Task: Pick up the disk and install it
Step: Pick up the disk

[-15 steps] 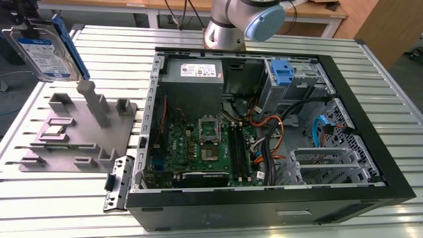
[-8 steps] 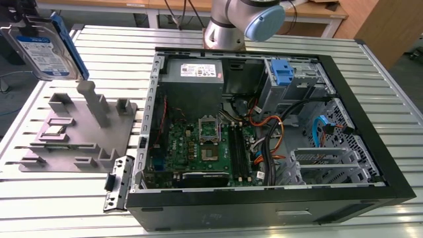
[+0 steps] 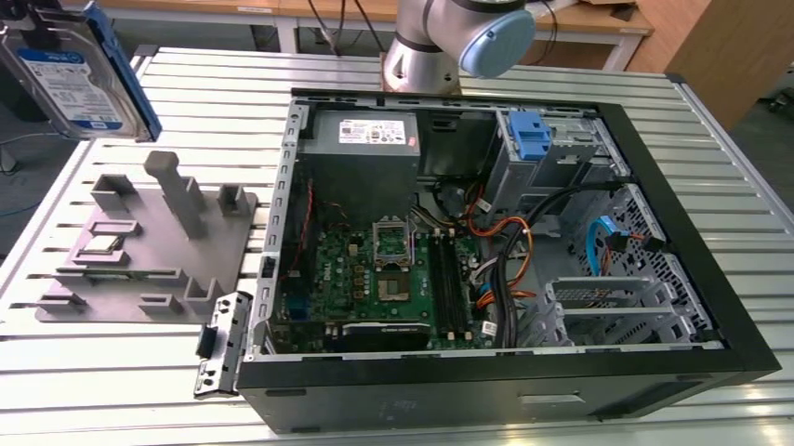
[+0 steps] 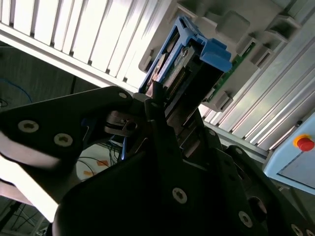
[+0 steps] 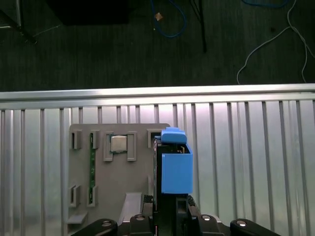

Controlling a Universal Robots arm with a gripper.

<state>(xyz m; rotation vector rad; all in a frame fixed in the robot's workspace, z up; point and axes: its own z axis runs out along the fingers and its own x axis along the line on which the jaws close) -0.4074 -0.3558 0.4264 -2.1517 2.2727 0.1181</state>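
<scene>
Disk [image 3: 77, 79] hangs above the table [image 3: 720, 121], at 10 o'clock from the case [image 3: 496, 400], pinched edgewise in the pincer [image 5: 170, 204], seemingly squarely. Carry it upright; keep it clear of the case rim.

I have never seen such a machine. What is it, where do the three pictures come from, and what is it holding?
It is one robot arm, standing on a ribbed metal table. The exterior view comes from a camera off the arm; both wrist views come from cameras riding on the arm, looking along its gripper. On the table lie an open computer case and a grey holder plate. The black gripper is shut on the disk, a silver hard drive with blue side rails, and holds it in the air, off the table.
</scene>
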